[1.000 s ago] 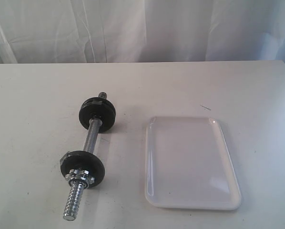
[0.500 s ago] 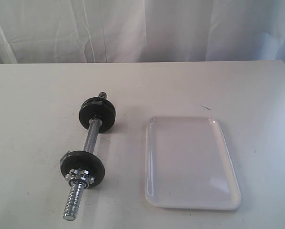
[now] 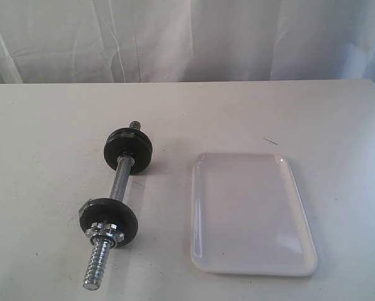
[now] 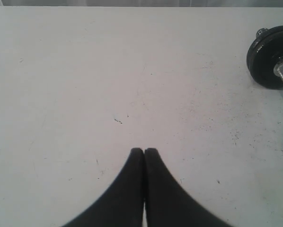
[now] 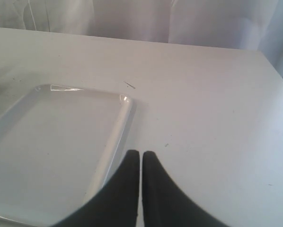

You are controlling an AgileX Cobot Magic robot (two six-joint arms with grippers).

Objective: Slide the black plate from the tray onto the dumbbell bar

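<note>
The white tray [image 3: 250, 213] lies on the table's right half with nothing in it. The dumbbell bar [image 3: 120, 182] lies left of it, running from far to near. One black disc [image 3: 128, 149] sits at its far end. Another black disc [image 3: 109, 216] stands against silver nuts near its threaded front end. No loose black plate shows in any view. My left gripper [image 4: 144, 150] is shut over bare table, with the bar's far disc [image 4: 269, 56] off to one side. My right gripper [image 5: 141, 153] is shut beside the tray's rim [image 5: 125, 111]. Neither gripper appears in the exterior view.
A white curtain [image 3: 187, 37] hangs behind the table's far edge. A small dark speck [image 3: 270, 141] lies on the table beyond the tray. The table's right corner [image 3: 372, 84] shows at the far right.
</note>
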